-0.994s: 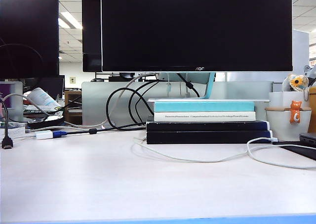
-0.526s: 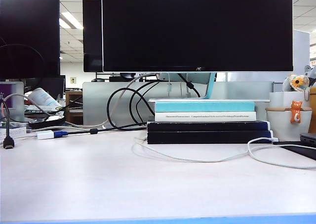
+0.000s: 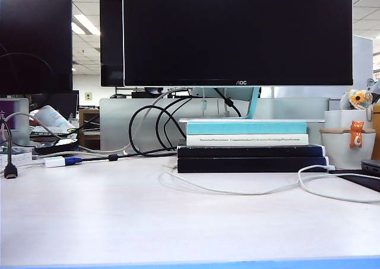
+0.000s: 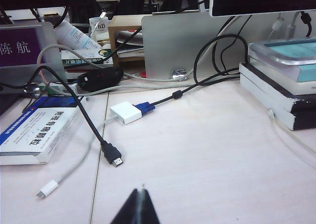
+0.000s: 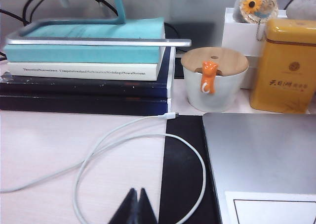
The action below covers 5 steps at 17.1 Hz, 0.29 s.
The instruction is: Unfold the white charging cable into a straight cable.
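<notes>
The white charging cable lies loose on the pale desk in front of the book stack, curving to the right. In the right wrist view it forms a wide loop over the desk and a black mat, with its silver connector by the bottom book. My right gripper is shut and empty, hanging above the inside of that loop. My left gripper is shut and empty over bare desk, well away from the cable. Neither gripper shows in the exterior view.
A stack of books under the monitor stand borders the cable at the back. A silver laptop, a white mug and a yellow tin sit to the right. A white adapter, a black plug and a box lie on the left.
</notes>
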Available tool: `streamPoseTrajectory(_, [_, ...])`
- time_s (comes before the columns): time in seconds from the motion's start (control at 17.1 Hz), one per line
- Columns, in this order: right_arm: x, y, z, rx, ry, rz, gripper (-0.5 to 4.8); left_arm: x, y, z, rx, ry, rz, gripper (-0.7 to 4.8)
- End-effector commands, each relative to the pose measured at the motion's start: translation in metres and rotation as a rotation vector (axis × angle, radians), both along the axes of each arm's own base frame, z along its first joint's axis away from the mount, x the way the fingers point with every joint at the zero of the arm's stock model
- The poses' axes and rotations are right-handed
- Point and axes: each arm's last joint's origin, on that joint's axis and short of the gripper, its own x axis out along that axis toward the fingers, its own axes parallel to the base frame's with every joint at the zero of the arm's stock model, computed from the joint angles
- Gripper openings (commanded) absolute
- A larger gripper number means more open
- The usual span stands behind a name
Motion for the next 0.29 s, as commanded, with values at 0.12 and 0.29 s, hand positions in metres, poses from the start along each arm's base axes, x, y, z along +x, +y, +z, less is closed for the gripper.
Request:
streamPoseTrajectory(0.12, [0.0007, -0.0010, -0.0003, 0.019, -0.013, -0.039, -0.01, 0.0000, 0.0000, 0.0013, -0.002, -0.012, 0.002, -0.01])
streamPoseTrajectory(0.29, [0.0005, -0.0010, 0.0044, 0.089, -0.056, -0.043, -0.01, 0.0000, 0.0000, 0.0012, -0.002, -0.012, 0.002, -0.01])
